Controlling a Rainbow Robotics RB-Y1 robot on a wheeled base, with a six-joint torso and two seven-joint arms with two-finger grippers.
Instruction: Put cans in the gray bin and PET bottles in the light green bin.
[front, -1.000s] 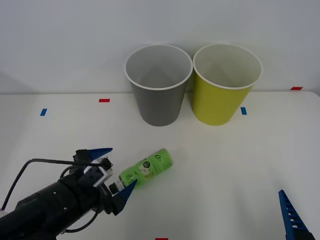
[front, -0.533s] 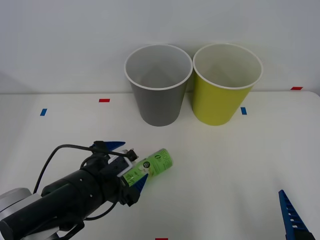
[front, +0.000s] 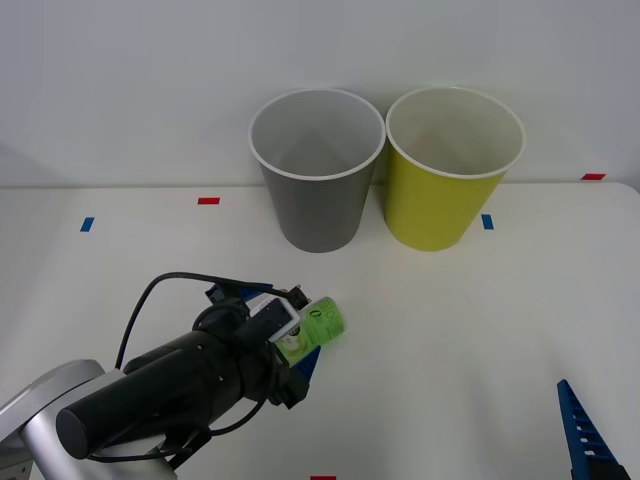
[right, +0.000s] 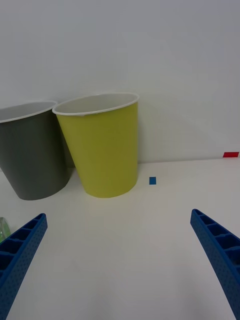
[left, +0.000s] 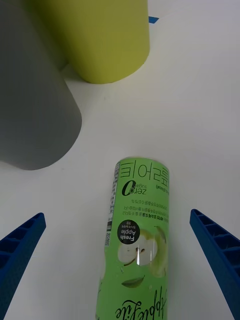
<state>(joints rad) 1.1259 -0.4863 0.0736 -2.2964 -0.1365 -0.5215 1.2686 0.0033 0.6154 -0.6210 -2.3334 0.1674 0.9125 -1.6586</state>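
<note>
bottle (front: 318, 327) lies before gray bin (front: 318, 200), left of light green bin (front: 447, 195).

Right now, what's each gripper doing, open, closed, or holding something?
Left gripper: open, fingers either side of the PET bottle lying on the table, not gripping it.
Right gripper: open, holding nothing, low at the front view's right.

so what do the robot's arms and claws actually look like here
The left arm is a thick black cylinder on a silver-grey link, with a black cable looping over it. The left claw has blue ribbed fingers and a white block at the wrist. The right claw has matching blue ribbed fingers.
</note>
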